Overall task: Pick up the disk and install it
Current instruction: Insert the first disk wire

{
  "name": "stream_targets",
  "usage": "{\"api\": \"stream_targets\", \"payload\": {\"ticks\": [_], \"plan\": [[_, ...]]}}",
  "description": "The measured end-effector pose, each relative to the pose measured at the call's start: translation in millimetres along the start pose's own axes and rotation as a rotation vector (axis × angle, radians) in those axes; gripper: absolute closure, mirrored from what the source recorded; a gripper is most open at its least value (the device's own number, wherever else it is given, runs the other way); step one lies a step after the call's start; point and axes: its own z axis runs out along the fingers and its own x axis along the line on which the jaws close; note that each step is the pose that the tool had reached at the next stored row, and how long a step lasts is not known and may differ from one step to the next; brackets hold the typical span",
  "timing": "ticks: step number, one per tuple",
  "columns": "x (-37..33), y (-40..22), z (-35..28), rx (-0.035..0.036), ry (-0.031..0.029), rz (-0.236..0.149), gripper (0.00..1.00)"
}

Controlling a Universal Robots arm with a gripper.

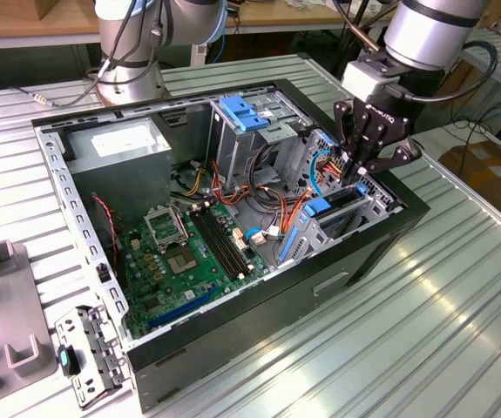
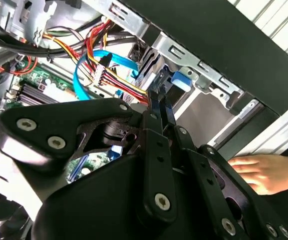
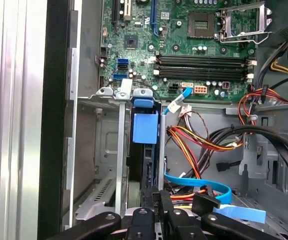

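Ribbed metal tabletop is carrying an open case (image 1: 381, 239), its motherboard (image 1: 193, 252) facing up. Your gripper (image 1: 361, 165) is reaching down into the drive cage (image 1: 355, 205) at the exterior view's right. The jaws are sitting nearly closed, just above the top edge of the disk (image 3: 145, 150), which is standing upright in its slot with its blue rails showing. Whether it is fully seated, you cannot tell. Risks as you are working: loose cables (image 3: 199, 140) are lying just beside the slot and could be snagging or getting trapped. A tilted disk could be jamming against the cage wall. A hand (image 2: 264, 172) is resting near the case.
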Motion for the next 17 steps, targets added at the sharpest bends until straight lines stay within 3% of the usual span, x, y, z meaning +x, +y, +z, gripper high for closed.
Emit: {"api": "stream_targets", "payload": {"ticks": [4, 17], "plan": [[2.5, 3.1, 2.5, 0.0007, -0.0064, -0.010, 0.83], [2.3, 1.9, 10.8, 0.0001, -0.0062, -0.007, 0.83]]}}
